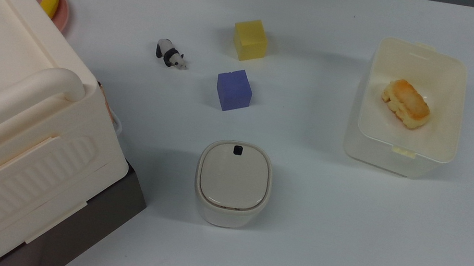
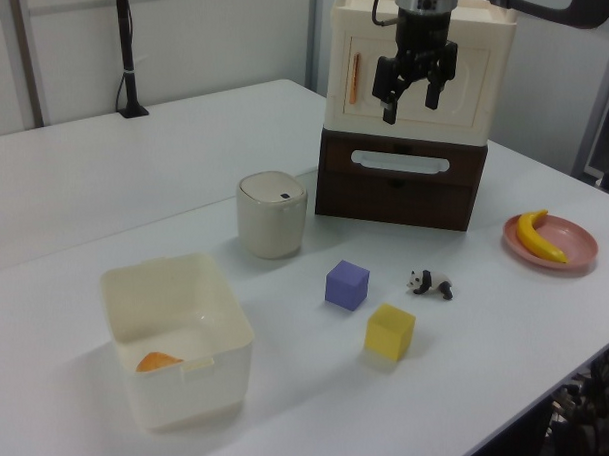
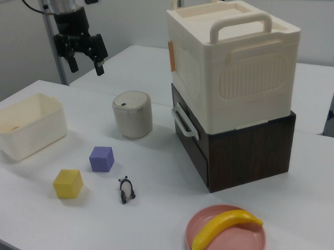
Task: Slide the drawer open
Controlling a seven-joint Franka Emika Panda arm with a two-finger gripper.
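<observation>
The drawer (image 2: 467, 167) is the dark brown front panel under the large cream box (image 2: 419, 74). Its thin white loop handle (image 2: 400, 163) faces the table, and the panel sits flush with its brown cabinet (image 3: 249, 148). In the right view the drawer front (image 3: 189, 141) and handle (image 3: 181, 121) face the right view's left. My gripper (image 2: 410, 106) hangs open in the air, fingers pointing down, with nothing between them. In the right view the gripper (image 3: 87, 67) is high at the far left, well away from the handle.
A lidded cream pot (image 1: 233, 183) stands on the table in front of the drawer. Further out lie a purple cube (image 1: 234, 89), a yellow cube (image 1: 249, 39) and a toy panda (image 1: 170, 54). An open tub (image 1: 400, 147) holds bread; a pink plate (image 3: 225, 244) holds a banana.
</observation>
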